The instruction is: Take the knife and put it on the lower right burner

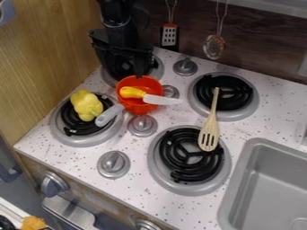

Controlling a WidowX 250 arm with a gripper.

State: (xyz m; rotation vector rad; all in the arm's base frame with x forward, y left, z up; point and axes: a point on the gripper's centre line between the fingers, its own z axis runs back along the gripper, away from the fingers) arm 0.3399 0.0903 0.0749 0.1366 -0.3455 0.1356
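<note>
Grey sink basin (pixel 273 186) nearest the camera, well apart from the black gripper (pixel 124 69), whose fingers stand apart above the back left burner. Just camera-side of them, the yellow-handled knife (pixel 132 93) lies across an orange saucepan (pixel 137 107); farther toward the camera, a yellow bell pepper (pixel 87 104) rests on a burner.

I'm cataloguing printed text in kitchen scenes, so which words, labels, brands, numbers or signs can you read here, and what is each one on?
There are none that I can read.
Stove knobs: no legible numbers or letters.
Knife and wooden spatula: no legible label.
Front panel: a faint patch between its knobs, too unclear to tell whether it is print.
</note>
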